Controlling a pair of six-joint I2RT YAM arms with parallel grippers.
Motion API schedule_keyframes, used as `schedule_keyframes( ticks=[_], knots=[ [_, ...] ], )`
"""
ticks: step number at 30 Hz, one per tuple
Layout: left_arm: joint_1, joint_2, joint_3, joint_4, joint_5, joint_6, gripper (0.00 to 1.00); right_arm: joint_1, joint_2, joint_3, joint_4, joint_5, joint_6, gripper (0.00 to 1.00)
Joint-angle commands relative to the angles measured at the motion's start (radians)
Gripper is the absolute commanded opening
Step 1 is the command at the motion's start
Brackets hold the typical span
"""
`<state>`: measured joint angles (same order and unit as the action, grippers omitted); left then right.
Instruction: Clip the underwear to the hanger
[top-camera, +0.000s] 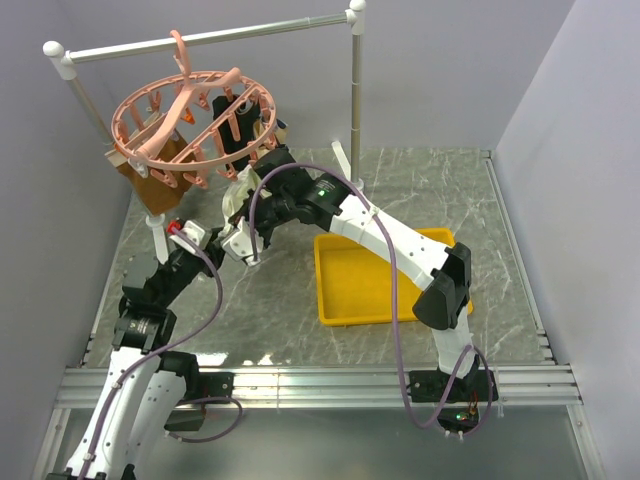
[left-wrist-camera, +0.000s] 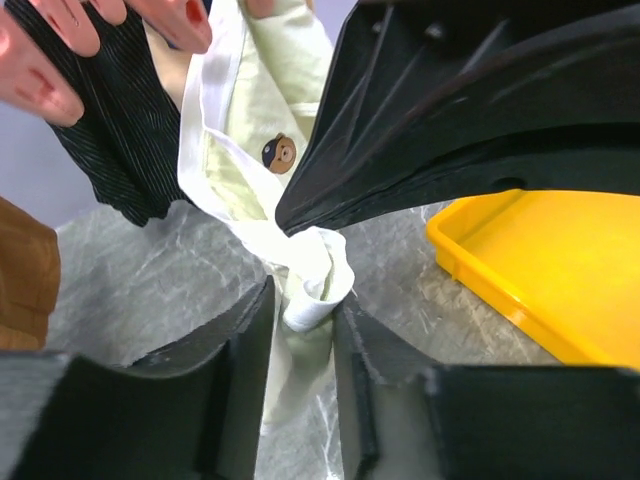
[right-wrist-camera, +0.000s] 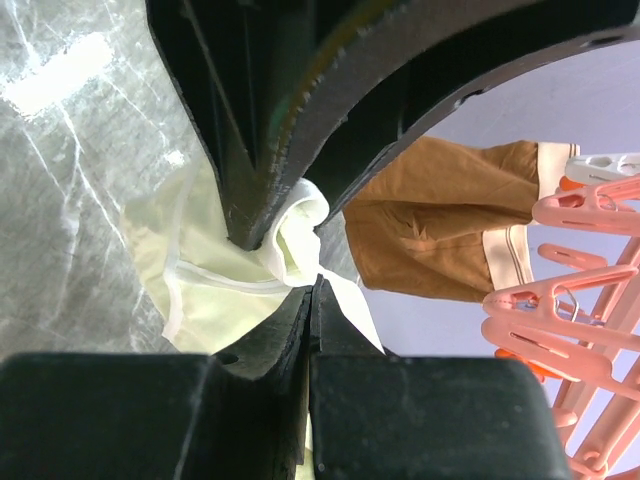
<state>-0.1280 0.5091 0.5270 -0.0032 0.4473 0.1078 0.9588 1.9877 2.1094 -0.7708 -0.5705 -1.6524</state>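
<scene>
The underwear is pale cream with a white waistband and a small bear patch. It hangs between both grippers just below the pink round hanger. My left gripper is closing on a rolled bit of the waistband from below. My right gripper is shut on the fabric edge right beside it, and its fingers fill the upper right of the left wrist view. In the top view the underwear is a small pale patch under the hanger's near rim. Pink clips hang close on the left.
A brown garment and a black striped garment hang from the hanger's clips. The hanger hooks on a white-and-grey rail with a post. A yellow tray lies on the marble table to the right.
</scene>
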Motion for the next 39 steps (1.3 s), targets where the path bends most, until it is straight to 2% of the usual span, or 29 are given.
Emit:
schedule_keyframes(
  ticks=[1, 5, 6, 7, 8, 9, 11, 12, 15, 18, 20, 24, 25, 31, 34, 39],
  knots=[
    [-0.002, -0.004, -0.004, 0.06, -0.009, -0.023, 0.31, 0.005, -0.036, 0.021, 0.019, -0.022, 0.013, 0.0],
    [-0.002, -0.026, -0.001, 0.071, 0.022, -0.078, 0.15, 0.003, -0.053, -0.028, 0.054, -0.014, 0.032, 0.0],
    [-0.002, -0.03, 0.007, 0.068, 0.013, -0.091, 0.04, 0.004, -0.053, -0.032, 0.067, -0.012, 0.039, 0.07],
    [-0.002, -0.032, 0.011, 0.065, -0.001, -0.102, 0.01, 0.003, -0.053, -0.037, 0.074, -0.011, 0.045, 0.12],
    [-0.002, -0.035, 0.016, 0.059, -0.015, -0.158, 0.0, 0.0, -0.056, -0.048, 0.091, -0.005, 0.072, 0.21],
    [-0.002, -0.037, 0.027, 0.034, -0.041, -0.174, 0.0, -0.003, -0.059, -0.052, 0.125, -0.005, 0.086, 0.37],
    [-0.001, -0.038, 0.036, 0.011, -0.068, -0.221, 0.0, -0.011, -0.069, -0.069, 0.16, -0.008, 0.127, 0.49],
    [-0.001, -0.041, 0.041, 0.006, -0.079, -0.236, 0.0, -0.02, -0.073, -0.078, 0.215, -0.009, 0.15, 0.58],
    [-0.001, -0.058, 0.028, -0.021, -0.085, -0.29, 0.0, -0.046, -0.102, -0.121, 0.327, -0.02, 0.235, 0.67],
    [-0.001, -0.05, 0.021, -0.024, -0.104, -0.313, 0.0, -0.078, -0.141, -0.167, 0.439, -0.035, 0.354, 0.69],
    [0.002, -0.044, 0.021, -0.015, -0.114, -0.316, 0.0, -0.098, -0.173, -0.199, 0.51, -0.054, 0.518, 0.69],
    [0.008, -0.012, 0.027, 0.028, -0.088, -0.347, 0.01, -0.147, -0.213, -0.242, 0.706, -0.081, 0.894, 0.6],
    [0.013, -0.006, 0.028, 0.048, -0.082, -0.368, 0.0, -0.15, -0.225, -0.265, 0.735, -0.078, 1.039, 0.59],
    [0.082, 0.022, 0.002, 0.129, 0.002, -0.523, 0.0, -0.144, -0.253, -0.318, 0.89, -0.031, 1.49, 0.49],
    [0.109, 0.023, -0.024, 0.152, 0.027, -0.591, 0.0, -0.129, -0.259, -0.325, 0.901, 0.027, 1.594, 0.42],
    [0.126, 0.008, -0.076, 0.17, 0.021, -0.638, 0.0, -0.069, -0.271, -0.341, 0.912, 0.109, 1.634, 0.37]
  ],
)
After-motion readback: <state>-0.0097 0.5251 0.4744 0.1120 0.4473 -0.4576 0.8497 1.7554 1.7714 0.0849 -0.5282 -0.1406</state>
